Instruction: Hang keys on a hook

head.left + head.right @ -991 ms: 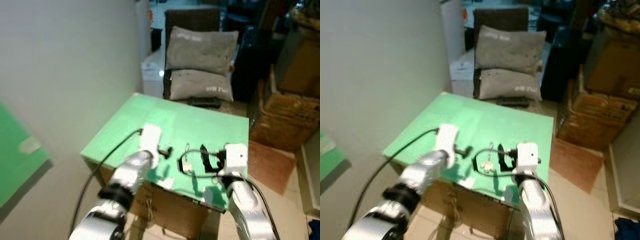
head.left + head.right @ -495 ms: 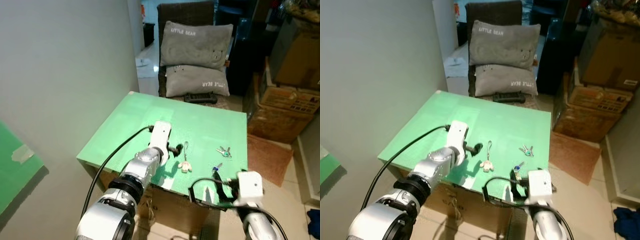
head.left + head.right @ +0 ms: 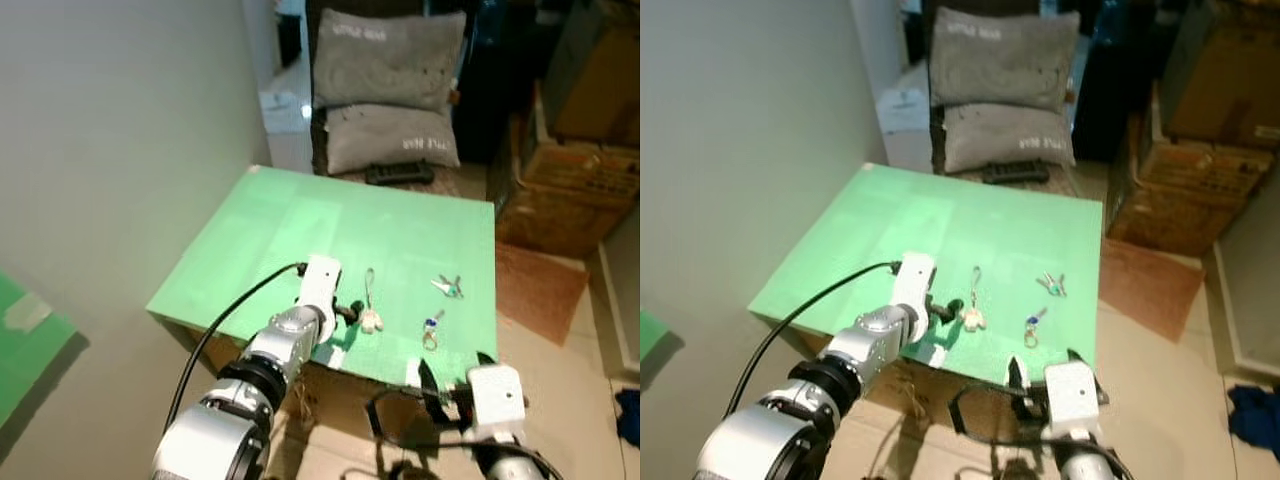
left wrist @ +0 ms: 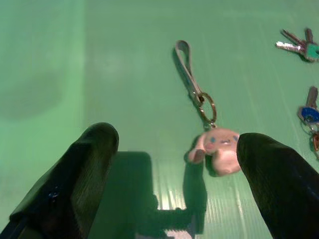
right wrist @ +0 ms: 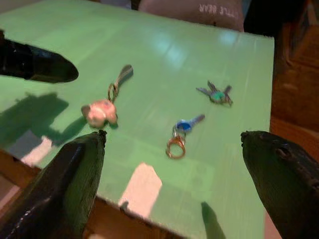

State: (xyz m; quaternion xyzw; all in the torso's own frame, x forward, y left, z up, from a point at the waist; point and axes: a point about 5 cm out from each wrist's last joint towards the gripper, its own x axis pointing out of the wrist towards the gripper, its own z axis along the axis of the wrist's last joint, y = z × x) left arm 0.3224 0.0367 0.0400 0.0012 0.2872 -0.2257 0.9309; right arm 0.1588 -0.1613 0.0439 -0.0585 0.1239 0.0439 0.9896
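Left wrist view: left gripper [image 4: 169, 164] spread wide and empty just short of the charm [image 4: 218, 150] on the table [image 3: 290, 225], with two sets of keys [image 3: 447, 287] lying beyond the charm. Right gripper [image 5: 172, 169] likewise wide and empty, off the table's near edge. Judged the reach-to-grasp step, no hook in sight; next called for: closing on a key ring.

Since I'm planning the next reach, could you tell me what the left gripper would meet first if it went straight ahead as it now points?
Probably the pink plush keychain, lying on the green table just beyond the open left gripper, nearer one finger; depth is uncertain.
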